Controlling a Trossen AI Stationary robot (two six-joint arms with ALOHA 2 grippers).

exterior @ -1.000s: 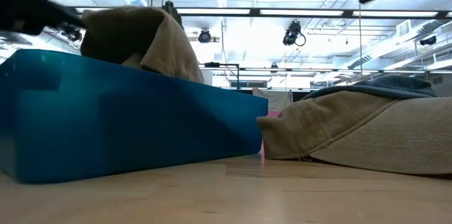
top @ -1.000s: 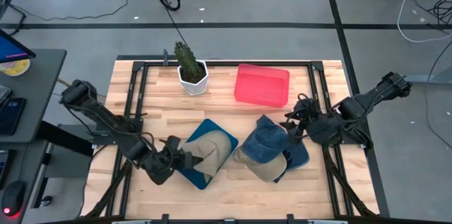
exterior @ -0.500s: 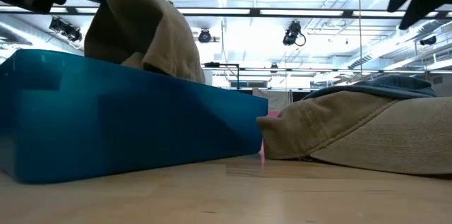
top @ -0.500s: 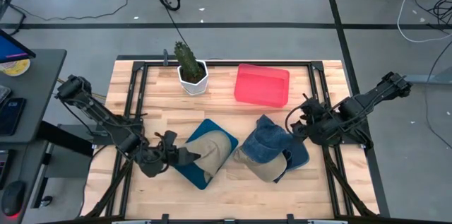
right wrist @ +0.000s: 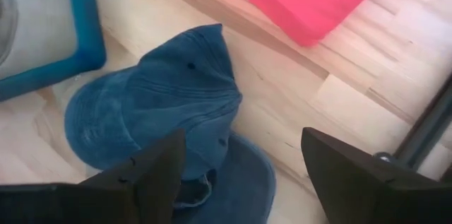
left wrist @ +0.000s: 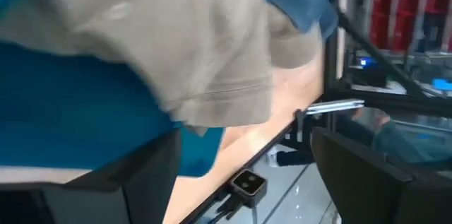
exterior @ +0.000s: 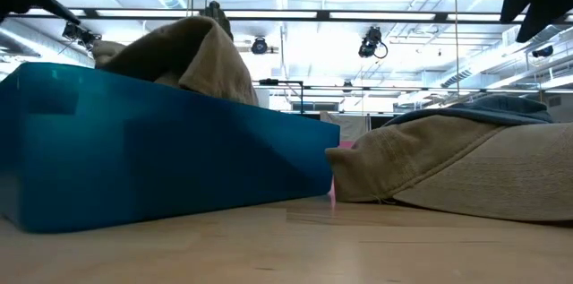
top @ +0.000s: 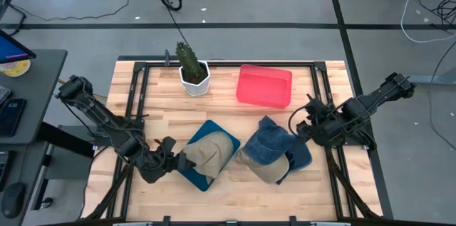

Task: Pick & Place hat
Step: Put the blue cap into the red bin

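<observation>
A tan hat (top: 211, 149) lies in a blue bin (top: 203, 177), its crown sagging over the bin's rim in the low view (exterior: 192, 55). My left gripper (top: 178, 160) is open at the bin's left side, and the hat's edge (left wrist: 212, 90) lies just ahead of its fingers. A blue denim cap (top: 271, 139) rests on another tan hat (top: 262, 170) and on a blue piece (top: 301, 156). My right gripper (top: 303, 121) hangs open above the cap's right side (right wrist: 155, 104).
A red bin (top: 264, 85) sits at the far middle of the table, and a potted cactus (top: 191, 68) stands left of it. Bare wood lies along the table's near edge (top: 235, 194) and at its far left. Black frame rails border the table.
In the low view the tan hat's crown rose high above the bin, then sank back down onto the rim. My left gripper drew slightly back toward the table's near-left. My right gripper shifted a little toward the table's right edge.
</observation>
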